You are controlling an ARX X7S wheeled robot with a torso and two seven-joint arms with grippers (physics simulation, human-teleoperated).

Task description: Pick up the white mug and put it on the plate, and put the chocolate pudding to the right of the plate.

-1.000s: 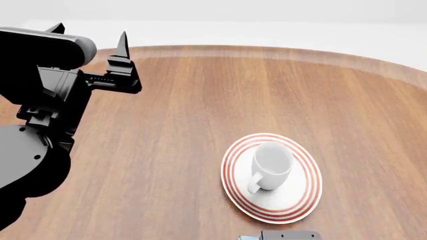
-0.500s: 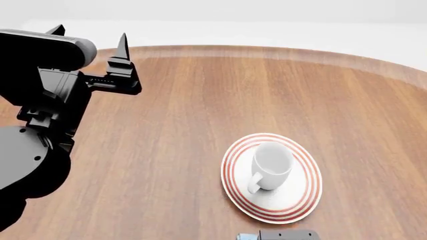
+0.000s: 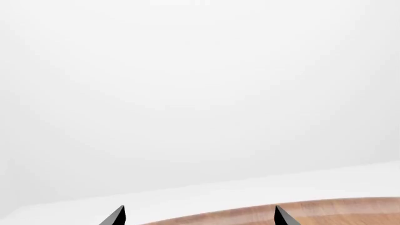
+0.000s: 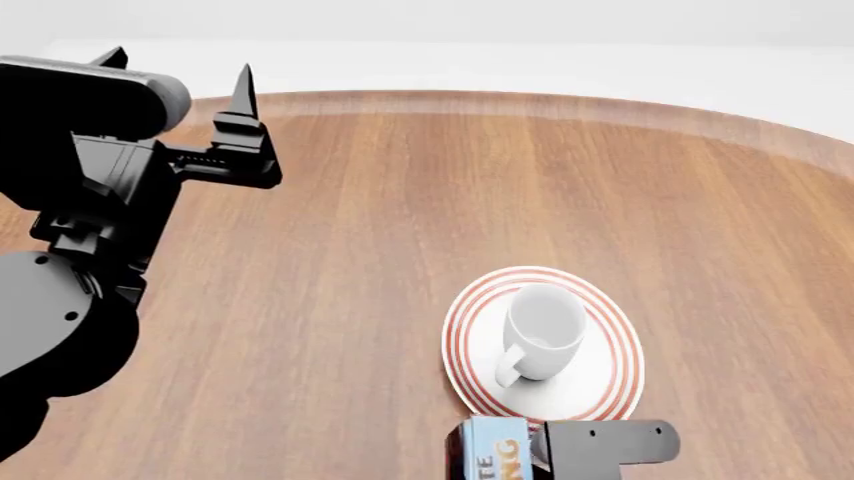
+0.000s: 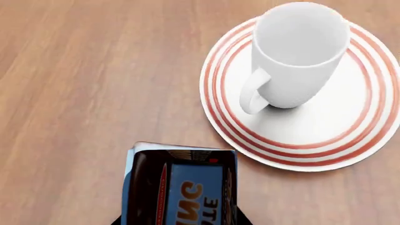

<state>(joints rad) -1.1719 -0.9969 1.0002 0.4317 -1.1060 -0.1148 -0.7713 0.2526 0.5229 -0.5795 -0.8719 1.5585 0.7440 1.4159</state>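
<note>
Right gripper (image 4: pixel 534 458), low at the near edge of the head view, is clamped on the chocolate pudding (image 5: pixel 180 187); the wrist view shows the carton filling the space between the jaws, blue and brown face with orange lettering turned to the camera. The carton looks lifted clear of the table (image 4: pixel 400 200), though the contact below is hidden. It sits just near-left of the plate (image 4: pixel 607 395), on the wrong side for its goal, so the carry seems to be underway rather than finished: it has to pass to the plate's right. Holding it high would make sense, since the straight route runs over or close past the plate. White mug (image 4: pixel 541 330) stands upright on the plate, mouth up, handle toward the robot; that half of the task reads as done. The mug sits slightly off centre, toward the plate's far-left rings, leaving bare rim on the near-right. Main risk appears to be the carton or fingers clipping the mug's handle or the rim on the way across. Left gripper (image 4: pixel 180 85) is parked raised at the far left of the table, jaws apart and empty, fingertips pointing away, well clear of the work, probably to keep it out of the right arm's way.
</note>
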